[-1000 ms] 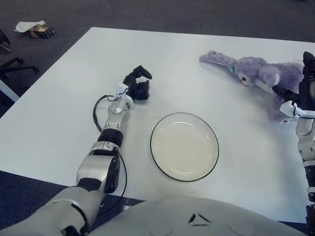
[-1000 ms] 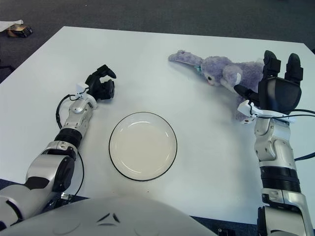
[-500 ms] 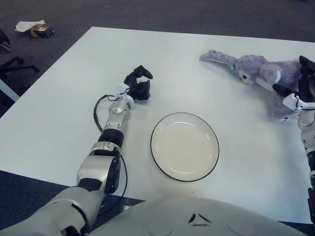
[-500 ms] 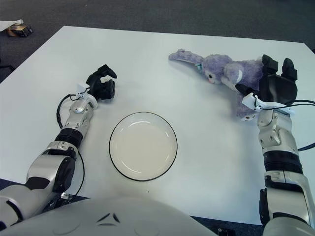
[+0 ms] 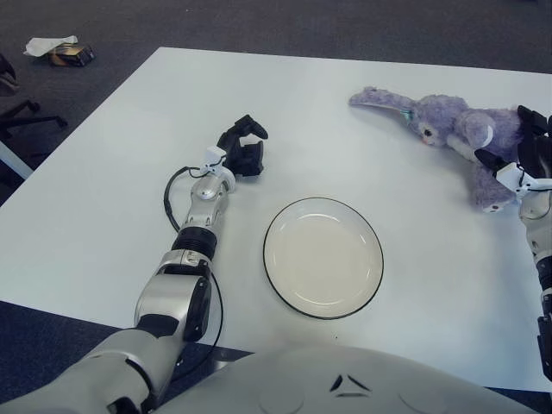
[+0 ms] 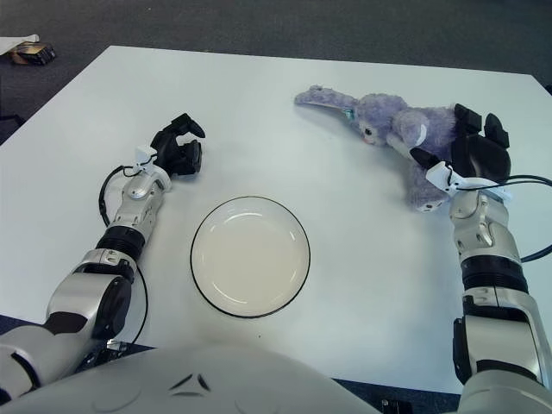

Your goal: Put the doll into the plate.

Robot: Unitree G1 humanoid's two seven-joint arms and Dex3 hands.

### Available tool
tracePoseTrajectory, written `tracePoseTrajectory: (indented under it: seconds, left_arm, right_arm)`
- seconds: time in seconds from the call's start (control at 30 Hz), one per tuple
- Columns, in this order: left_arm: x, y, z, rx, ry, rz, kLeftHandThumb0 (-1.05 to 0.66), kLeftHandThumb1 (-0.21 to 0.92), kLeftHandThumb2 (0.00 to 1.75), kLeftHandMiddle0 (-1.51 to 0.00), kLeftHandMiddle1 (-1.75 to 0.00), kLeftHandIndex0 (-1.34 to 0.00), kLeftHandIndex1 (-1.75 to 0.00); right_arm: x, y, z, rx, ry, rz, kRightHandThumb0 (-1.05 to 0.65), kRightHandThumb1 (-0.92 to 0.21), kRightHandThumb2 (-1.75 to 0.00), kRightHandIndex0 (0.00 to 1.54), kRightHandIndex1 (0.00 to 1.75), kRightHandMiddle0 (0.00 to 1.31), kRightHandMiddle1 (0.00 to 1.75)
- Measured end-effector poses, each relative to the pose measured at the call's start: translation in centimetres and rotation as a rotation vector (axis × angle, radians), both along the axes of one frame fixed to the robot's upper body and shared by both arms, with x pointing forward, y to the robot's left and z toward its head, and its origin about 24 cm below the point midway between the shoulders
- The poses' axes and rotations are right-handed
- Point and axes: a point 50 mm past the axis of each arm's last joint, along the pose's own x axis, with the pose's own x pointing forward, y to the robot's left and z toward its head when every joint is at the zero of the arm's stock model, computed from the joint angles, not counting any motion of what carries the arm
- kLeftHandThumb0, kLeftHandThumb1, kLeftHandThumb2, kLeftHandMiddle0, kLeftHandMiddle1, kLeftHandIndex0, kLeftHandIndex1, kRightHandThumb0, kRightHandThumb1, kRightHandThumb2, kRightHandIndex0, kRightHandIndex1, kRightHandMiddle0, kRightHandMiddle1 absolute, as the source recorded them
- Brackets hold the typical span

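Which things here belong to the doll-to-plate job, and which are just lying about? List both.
Job:
- purple plush doll, lying at the table's far right
- white plate, empty, near the front
- right robot hand, at the doll's right end

Lying about:
- left robot hand, idle, left of the plate
- crumpled litter on the floor

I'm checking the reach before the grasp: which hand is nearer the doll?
Right. The right hand is at the doll, against its near end; the left hand is far across the table, left of the plate.
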Motion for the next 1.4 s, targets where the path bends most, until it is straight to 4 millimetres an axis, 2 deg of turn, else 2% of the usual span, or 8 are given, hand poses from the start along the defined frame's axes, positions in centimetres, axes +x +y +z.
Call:
tracePoseTrajectory:
  seconds: [0.57,0.87,0.9,0.93,1.1,1.17,1.33,1.4]
  left_arm:
    - [-0.1,0.0,0.0,0.0,0.002,0.001,-0.45,0.4,1.21,-1.23,-1.75,-0.55,-1.75]
    - [-0.1,0.0,0.0,-0.002,0.002,0.0,-0.45,0.4,1.21,-1.23,-1.75,-0.54,-1.75]
    - [-0.1,0.0,0.0,-0.002,0.002,0.001,-0.45,0.4,1.21,-1.23,-1.75,-0.54,-1.75]
    - [-0.1,0.0,0.0,-0.003,0.002,0.0,-0.45,0.4,1.21,-1.23,-1.75,-0.54,-1.75]
    - [-0.1,-0.1,0.0,0.0,0.001,-0.001,-0.45,0.4,1.21,-1.23,-1.75,-0.54,-1.75]
    - [-0.1,-0.1,0.0,0.002,0.0,0.0,-0.45,0.4,1.21,-1.23,-1.75,-0.54,-1.75]
    - [-0.1,-0.2,0.0,0.011,-0.001,-0.003,-0.45,0.4,1.21,-1.22,-1.75,-0.54,-1.75]
    - [-0.1,-0.2,0.0,0.018,-0.002,-0.001,-0.45,0.4,1.21,-1.21,-1.75,-0.54,-1.75]
  right_arm:
    - [0.6,-0.1,-1.2,0.136,0.009,-0.012,-1.05,-0.92,-0.61,0.0,0.0,0.0,0.61]
    - [0.8,0.0,-2.1,0.168,-0.024,-0.056,-0.97,-0.92,-0.63,0.1,0.06,0.0,0.76]
    - [0.8,0.0,-2.2,0.172,-0.03,-0.063,-0.95,-0.92,-0.62,0.09,0.17,0.0,0.8]
    - [0.8,0.0,-2.2,0.174,-0.036,-0.069,-0.9,-0.92,-0.56,0.06,0.48,0.0,0.99]
    - [0.9,0.1,-2.6,0.183,-0.085,-0.116,-0.77,-0.86,-0.51,0.03,1.17,0.05,1.48]
    - [1.0,0.3,-2.7,0.181,-0.103,-0.131,-0.73,-0.8,-0.58,0.04,1.31,0.08,1.59]
    - [1.2,0.4,-2.7,0.175,-0.13,-0.158,-0.46,-0.59,-0.95,0.15,1.66,0.38,1.72]
    - [1.2,0.5,-2.7,0.176,-0.138,-0.168,-0.24,-0.41,-1.17,0.34,1.7,0.47,1.73]
